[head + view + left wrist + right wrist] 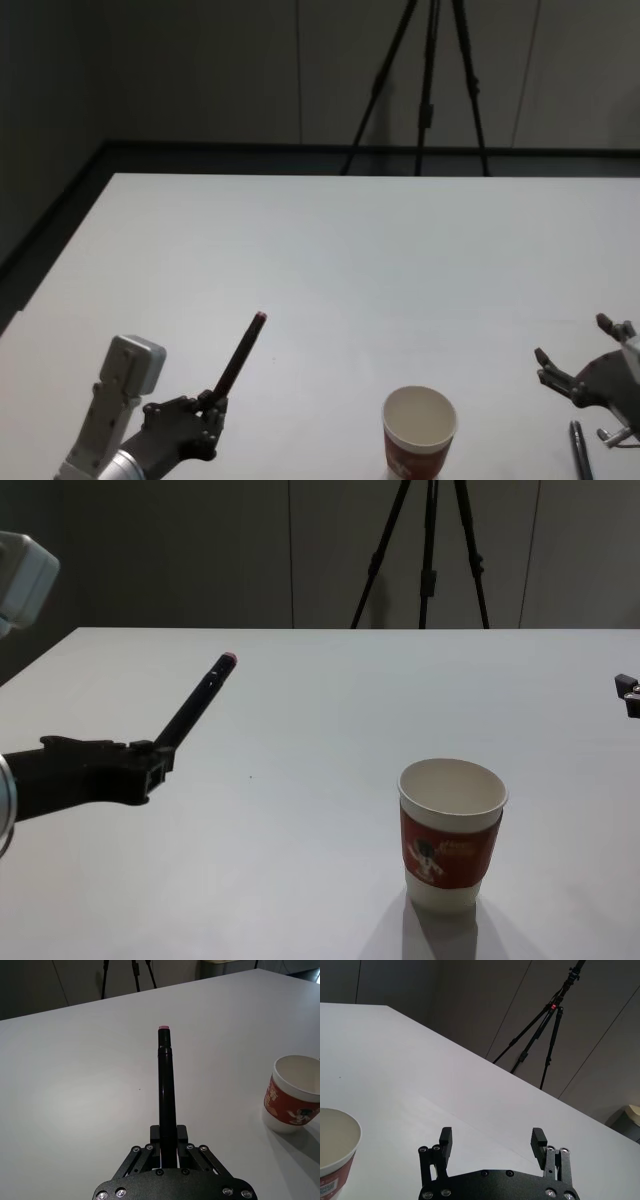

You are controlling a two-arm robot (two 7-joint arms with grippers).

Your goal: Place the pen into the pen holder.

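Dark wall panels and a black tripod (425, 90) stand behind the plain white table (330, 230). Near the table's front edge, to the right of centre, stands the white paper cup with a red printed sleeve (452, 852). It is upright, with its mouth open and nothing inside.

The left gripper (208, 408) hangs above the table to the cup's left, well apart from it. Its jaws are clamped on one end of a slim black pen with a reddish tip (240, 355), which slants up and forward, clear of the surface. The right gripper (492, 1136) hovers at the table's right side with its jaws wide apart and holding nothing. A second dark pen (579, 450) lies on the table just beside it.

The pen looks grasped and lifted, so the carry to the cup appears to be the step in hand. The next move calls for shifting the left arm rightward until the pen is over the cup's mouth. The pen then has to be turned so one end points down, lowered in and released. A slanted entry could catch the rim and tip the light cup.
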